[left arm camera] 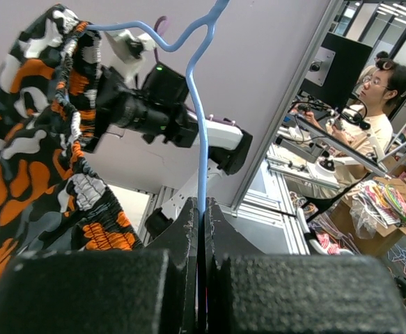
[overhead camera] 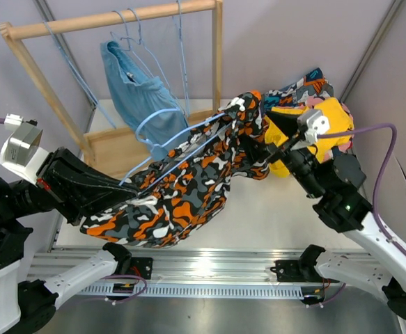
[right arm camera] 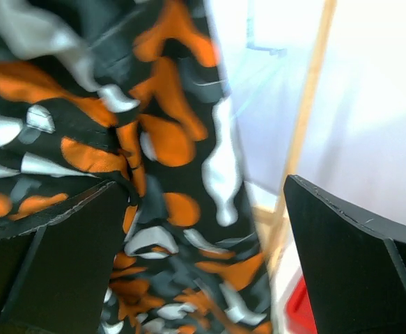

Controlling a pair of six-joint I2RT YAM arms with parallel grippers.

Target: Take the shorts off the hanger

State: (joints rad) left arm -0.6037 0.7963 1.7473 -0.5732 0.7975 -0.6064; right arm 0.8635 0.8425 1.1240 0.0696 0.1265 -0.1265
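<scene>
The left gripper [left arm camera: 203,216] is closed tightly on the thin wire of a light blue hanger [left arm camera: 202,139], which rises straight up from between its fingers. The right gripper [right arm camera: 203,243] is wide open and holds nothing. Between its fingers we see the black, orange and white shorts [right arm camera: 154,139], lying close to one finger; we cannot tell if the cloth touches it.

From above, these shorts hang on the hanger, stretched between the two arms over the table [overhead camera: 272,202]. Behind them, light blue shorts [overhead camera: 136,94] hang on the wooden rack [overhead camera: 112,19]. Yellow shorts [overhead camera: 331,118] and blue-orange patterned shorts [overhead camera: 307,87] lie in a heap just beside the right arm.
</scene>
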